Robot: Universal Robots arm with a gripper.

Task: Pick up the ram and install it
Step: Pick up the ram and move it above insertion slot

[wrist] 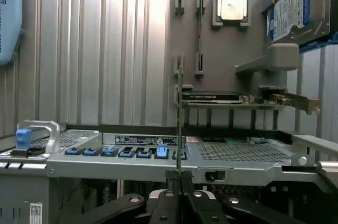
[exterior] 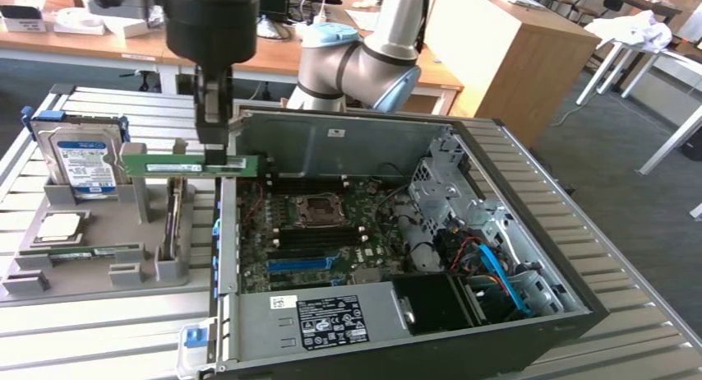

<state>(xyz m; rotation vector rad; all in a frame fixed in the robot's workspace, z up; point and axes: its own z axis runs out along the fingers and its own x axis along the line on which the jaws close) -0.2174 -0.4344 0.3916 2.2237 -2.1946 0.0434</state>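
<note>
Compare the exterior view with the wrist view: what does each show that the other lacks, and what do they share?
The exterior view adds the motherboard inside the open case, the power supply, and the ram seen side-on along its length. The wrist view adds the ram edge-on as a thin line, plus the expansion card's metal bracket. Shared: the gripper shut on the ram, the hard drive, the CPU chip and the grey tray.

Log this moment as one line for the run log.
gripper: shut on ram | ram: lifted, level, off the tray | position: over open computer case edge | install: not yet done
</note>
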